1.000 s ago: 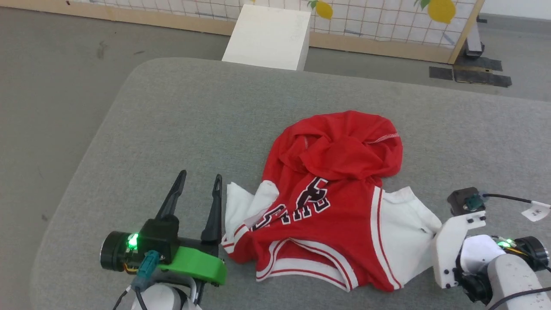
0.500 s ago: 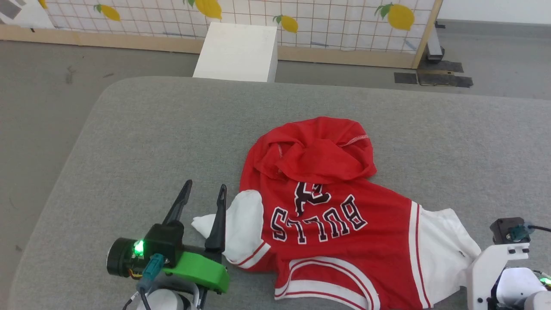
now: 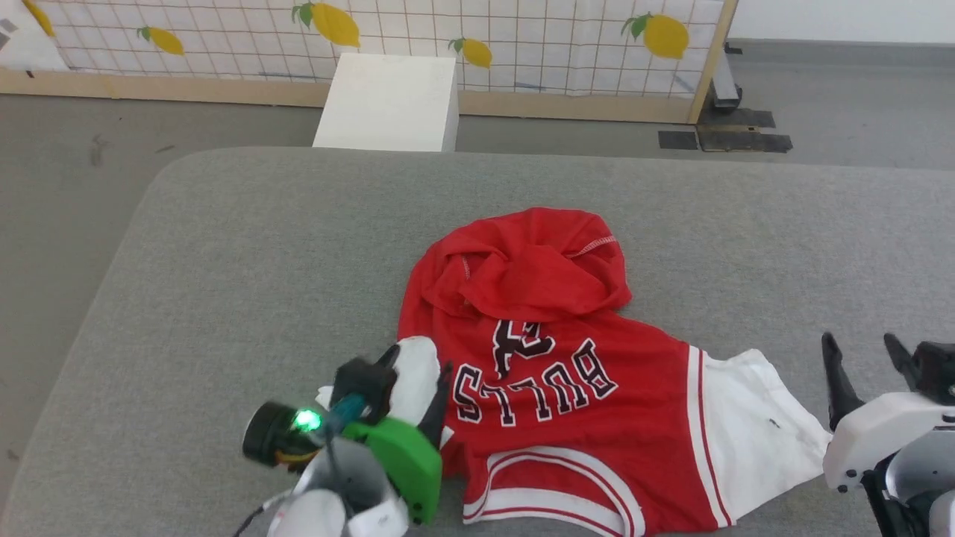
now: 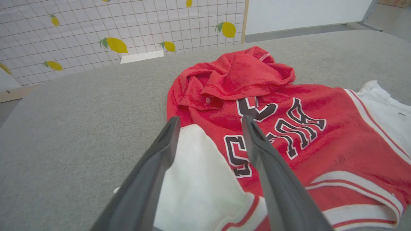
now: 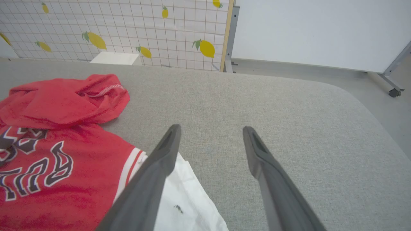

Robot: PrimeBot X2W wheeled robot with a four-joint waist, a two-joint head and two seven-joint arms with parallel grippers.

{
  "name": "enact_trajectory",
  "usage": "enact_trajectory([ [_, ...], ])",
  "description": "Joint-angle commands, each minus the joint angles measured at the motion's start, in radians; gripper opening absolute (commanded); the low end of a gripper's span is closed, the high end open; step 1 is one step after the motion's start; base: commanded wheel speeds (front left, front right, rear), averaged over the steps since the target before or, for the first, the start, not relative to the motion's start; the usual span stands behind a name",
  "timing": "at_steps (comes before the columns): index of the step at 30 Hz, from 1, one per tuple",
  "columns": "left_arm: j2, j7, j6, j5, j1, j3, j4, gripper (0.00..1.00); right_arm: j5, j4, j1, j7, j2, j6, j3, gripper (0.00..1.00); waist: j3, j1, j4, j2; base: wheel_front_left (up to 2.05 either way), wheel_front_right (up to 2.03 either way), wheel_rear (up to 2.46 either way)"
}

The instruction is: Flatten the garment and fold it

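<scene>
Grey padded counter (image 3: 261, 246), with a lemon-print screen (image 3: 522, 30) and a white box (image 3: 384, 101) beyond its far edge. Near the middle of it, toward the robot: the garment (image 3: 597, 418), chest side up, lettering (image 3: 537, 377) upside down in the head view, neck opening (image 3: 552, 488) at the near edge. Lies only half flat. Lower body (image 3: 522, 268) thrown back on itself in a red heap at the far side. Curled sleeve (image 4: 199, 183) turned inward on one side, smooth sleeve (image 3: 753, 418) spread almost flat on the other. Left pincer (image 4: 211, 119) released, straddling the curled sleeve; touching it or some way above it, cannot tell which. Right pincer (image 3: 858, 341) released too, grasping nothing, just beside the cuff of the smooth sleeve, over bare counter.

Most likely the flattening step, with folding far off. Lower the left pincer just enough to catch the sleeve's edge alone, not the red layer under it. Clench, then pull outward and low along the counter, slowly, to avoid dragging the whole thin shirt. Hold the opposite side taut with the right pincer. Afterwards take the heap by its hem corners and draw it toward the far edge.
</scene>
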Motion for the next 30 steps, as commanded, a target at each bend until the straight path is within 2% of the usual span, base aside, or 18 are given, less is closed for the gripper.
enact_trajectory([
  [1,0.010,0.060,-0.011,0.016,-0.035,-0.010,-0.020,1.00,-0.005,-0.014,0.014,-0.030,0.011,-0.002,-0.008,1.00,0.007,0.0000,-0.012,-0.0001,0.00,0.00,0.00],
  [6,0.032,0.364,-0.023,0.026,-0.086,-0.048,-0.053,1.00,0.010,-0.024,0.042,-0.089,0.028,-0.002,-0.009,1.00,0.026,0.0000,-0.041,-0.0001,0.00,0.00,0.00],
  [10,0.054,0.533,-0.020,0.050,-0.115,-0.065,-0.070,1.00,0.027,-0.004,0.049,-0.104,0.031,-0.002,0.005,1.00,0.044,0.0000,-0.067,-0.0001,0.00,0.00,0.00],
  [16,0.083,0.633,-0.022,0.073,-0.142,-0.078,-0.069,1.00,0.056,0.037,0.050,-0.120,0.031,-0.002,0.017,1.00,0.072,0.0000,-0.082,-0.0001,0.00,0.00,0.00],
  [25,0.102,0.666,-0.021,0.074,-0.136,-0.090,-0.030,1.00,0.060,0.078,0.041,-0.135,0.031,-0.002,0.025,1.00,0.089,0.0000,-0.073,-0.0001,0.00,0.00,0.00],
  [26,0.100,0.663,-0.017,0.071,-0.135,-0.089,-0.029,0.29,0.059,0.081,0.039,-0.135,0.031,-0.002,0.026,1.00,0.089,0.0000,-0.071,-0.0001,0.00,0.00,0.00],
  [27,0.099,0.658,-0.015,0.069,-0.134,-0.088,-0.029,0.00,0.058,0.084,0.038,-0.136,0.031,-0.002,0.028,1.00,0.089,0.0000,-0.068,-0.0001,0.00,0.00,0.00],
  [30,0.094,0.620,-0.003,0.060,-0.136,-0.077,-0.040,0.00,0.057,0.094,0.037,-0.137,0.031,-0.002,0.031,1.00,0.081,0.0000,-0.056,-0.0001,0.00,0.00,0.00],
])
